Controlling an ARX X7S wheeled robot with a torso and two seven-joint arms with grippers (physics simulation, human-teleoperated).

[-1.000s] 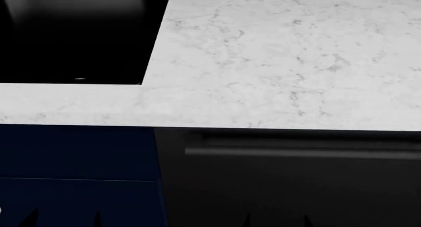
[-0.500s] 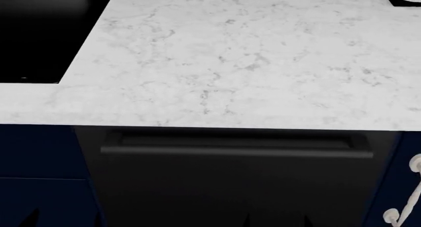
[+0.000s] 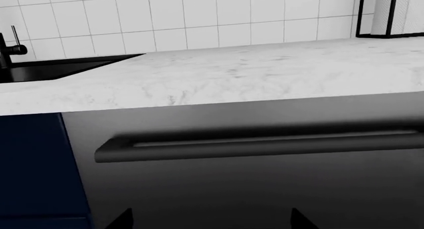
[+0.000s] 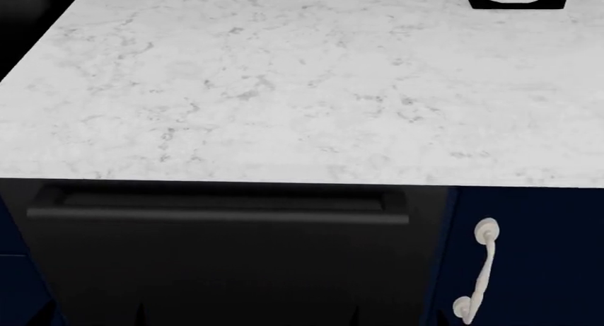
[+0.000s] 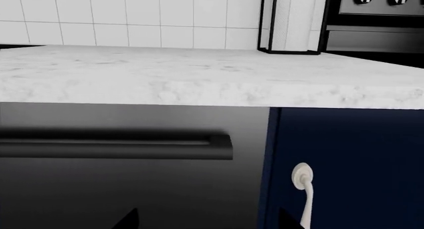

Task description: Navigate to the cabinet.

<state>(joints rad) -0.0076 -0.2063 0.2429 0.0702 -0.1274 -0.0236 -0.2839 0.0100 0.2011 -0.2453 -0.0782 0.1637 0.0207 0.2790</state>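
Note:
The cabinet is a navy-blue front at the right of the head view, under the white marble countertop, with a cream handle near its left edge. The right wrist view shows the cabinet and its cream handle close ahead. Only its left part shows in either view. My left gripper is open, facing a black appliance front. My right gripper is open too, its dark tips set wide apart with nothing between them.
A black appliance panel with a bar handle fills the space left of the cabinet. A black sink and faucet lie further left. A black wire holder stands on the counter beside a stove.
The head view has swung right along the counter. The sink has slid off at the left, the black panel has moved leftward, and the navy cabinet with its cream handle has come further in.

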